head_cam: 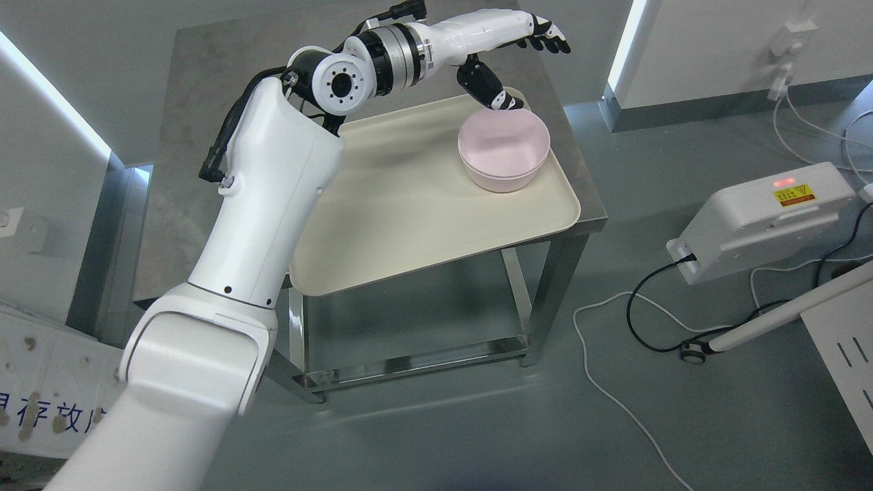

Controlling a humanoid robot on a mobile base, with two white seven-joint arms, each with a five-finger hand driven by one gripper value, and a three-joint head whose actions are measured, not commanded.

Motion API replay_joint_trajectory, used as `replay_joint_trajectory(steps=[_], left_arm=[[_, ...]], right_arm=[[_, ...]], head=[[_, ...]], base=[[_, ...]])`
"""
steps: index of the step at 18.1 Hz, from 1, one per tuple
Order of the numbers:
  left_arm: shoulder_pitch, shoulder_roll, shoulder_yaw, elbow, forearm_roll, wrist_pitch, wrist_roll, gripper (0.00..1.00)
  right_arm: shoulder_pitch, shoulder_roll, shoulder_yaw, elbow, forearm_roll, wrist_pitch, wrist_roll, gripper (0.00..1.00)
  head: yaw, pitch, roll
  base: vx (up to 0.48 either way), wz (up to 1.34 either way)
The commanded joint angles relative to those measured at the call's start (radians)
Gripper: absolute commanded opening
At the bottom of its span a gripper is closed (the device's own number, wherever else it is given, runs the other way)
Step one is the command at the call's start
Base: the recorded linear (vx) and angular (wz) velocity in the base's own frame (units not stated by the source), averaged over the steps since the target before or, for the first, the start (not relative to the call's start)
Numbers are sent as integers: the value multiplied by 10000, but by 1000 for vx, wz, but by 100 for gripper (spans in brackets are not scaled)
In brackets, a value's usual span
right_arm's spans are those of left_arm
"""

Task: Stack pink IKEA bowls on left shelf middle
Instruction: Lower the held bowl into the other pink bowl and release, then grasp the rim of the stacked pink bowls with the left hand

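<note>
Tray [409, 225] on steel table [204, 82], grey floor [477, 423]; left hand [518, 48] unclenched above stacked pink bowls [503, 150].

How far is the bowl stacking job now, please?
Done: the pink bowls already sit nested on the cream tray. In hand: the left hand hovers open above the far rim, thumb near it, gripping nothing. Left: no shelf shows, so placing there remains.

— Those bowls [503, 151] right of centre are pale pink, plain, sitting on a cream tray [409, 204].
— And the counter [204, 102] is dull brushed grey steel. The arm is glossy white; the left robot hand [518, 65] has black fingers [552, 41] with white patches.
</note>
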Motion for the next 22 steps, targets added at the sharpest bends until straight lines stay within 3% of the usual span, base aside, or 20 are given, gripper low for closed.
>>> replay_joint_trajectory(steps=[1,3,7,14,22], left_arm=[[2028,160,2679,-2139,2315,-252,-365,78],[2704,396,1824,-2691,2238,-343,-1193,78],[2938,998,1328,-2971,800,-344,-1212,78],[3014,1258,1160,-2956,-522,-344,-1319,76],[2570,1075,-236,-3002,-951,-436,-1335,68]], right_arm=[[0,-174,0,0,0,-4,-5,100],[0,-174,0,0,0,-4,-5,100],[0,-174,0,0,0,-4,-5,100],[0,-174,0,0,0,-4,-5,100],[0,-174,0,0,0,-4,-5,100]], head=[[0,0,0],[0,0,0],[0,0,0],[0,0,0],[0,0,0]], base=[[0,0],[0,0],[0,0],[0,0],[0,0]])
